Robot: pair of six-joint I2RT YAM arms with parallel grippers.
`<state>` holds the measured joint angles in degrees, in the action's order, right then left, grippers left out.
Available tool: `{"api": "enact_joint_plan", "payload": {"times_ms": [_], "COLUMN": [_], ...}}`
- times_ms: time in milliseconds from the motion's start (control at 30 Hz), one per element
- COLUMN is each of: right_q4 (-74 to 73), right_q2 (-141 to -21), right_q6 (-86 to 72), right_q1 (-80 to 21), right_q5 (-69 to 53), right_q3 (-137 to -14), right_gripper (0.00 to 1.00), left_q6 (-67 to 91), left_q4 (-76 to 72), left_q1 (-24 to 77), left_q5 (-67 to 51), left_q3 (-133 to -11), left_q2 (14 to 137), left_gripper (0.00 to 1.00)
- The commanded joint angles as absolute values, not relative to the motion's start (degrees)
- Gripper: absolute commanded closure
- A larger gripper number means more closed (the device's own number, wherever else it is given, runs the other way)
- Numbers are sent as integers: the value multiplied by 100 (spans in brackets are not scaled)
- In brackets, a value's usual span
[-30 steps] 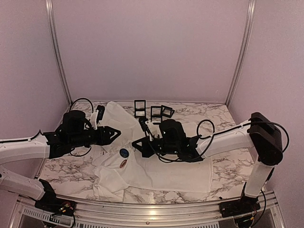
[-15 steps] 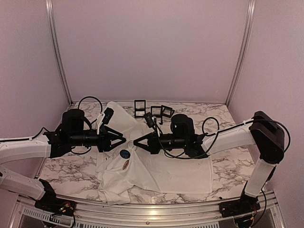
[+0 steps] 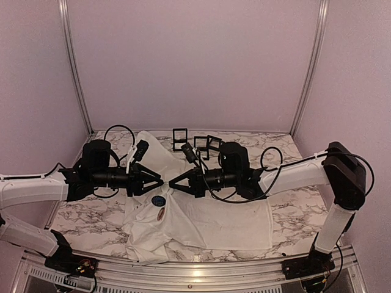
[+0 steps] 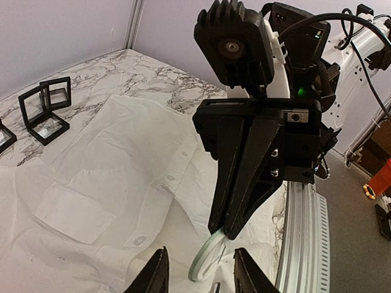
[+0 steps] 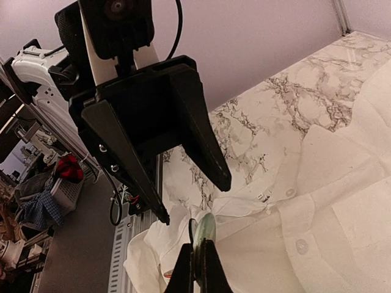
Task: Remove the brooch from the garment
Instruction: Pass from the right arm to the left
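The garment (image 3: 208, 220), a white button-up shirt, lies spread on the marble table, and a fold of it is pulled up into a peak between the two arms. The brooch (image 4: 206, 261) is a round disc with a pale rim, standing on edge on that fold. In the top view a separate blue badge (image 3: 159, 199) shows just below the fingertips. My right gripper (image 5: 197, 244) is shut on the brooch's rim (image 5: 206, 231). My left gripper (image 4: 200, 251) faces it tip to tip and is open. Its fingers (image 4: 157, 273) stand either side of the disc without touching it.
A second, reddish badge (image 3: 160, 214) sits on the shirt nearer the front edge. Three small black display frames (image 3: 201, 143) stand at the back of the table. The metal rail of the table's near edge (image 4: 302, 244) runs well clear of the grippers.
Both arms have drawn together over the shirt, and the cloth around the brooch has lifted into a peak. The left jaws have narrowed a little. The right gripper has stayed shut.
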<state>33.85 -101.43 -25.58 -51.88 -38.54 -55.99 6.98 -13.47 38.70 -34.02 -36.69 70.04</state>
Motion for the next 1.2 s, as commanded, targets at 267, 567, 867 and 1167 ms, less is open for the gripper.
{"api": "enact_joint_plan", "payload": {"times_ms": [267,567,867,1167], "right_q4": [2557,2098,1954,1756], "right_q2": [-10130,-10107,-10086,-10195], "right_q6": [-1917,-1516,-1390,-1237], "right_q1": [-5078,-5059,-4944,-4931], "right_q5": [-4504,-4648,-4795,-4930], "right_q3": [-6238,-6340,-6323,-6478], "right_gripper": [100,100,100,100], "left_q6": [170,27,-74,193], "left_q4": [-1139,-700,-623,-810], "left_q1": [3847,3823,3771,3771], "left_q5": [-4007,-4150,-4286,-4339], "left_q3": [-3826,-4154,-4194,-4163], "left_q2": [7052,7535,7640,7789], "left_gripper": [70,75,80,81]}}
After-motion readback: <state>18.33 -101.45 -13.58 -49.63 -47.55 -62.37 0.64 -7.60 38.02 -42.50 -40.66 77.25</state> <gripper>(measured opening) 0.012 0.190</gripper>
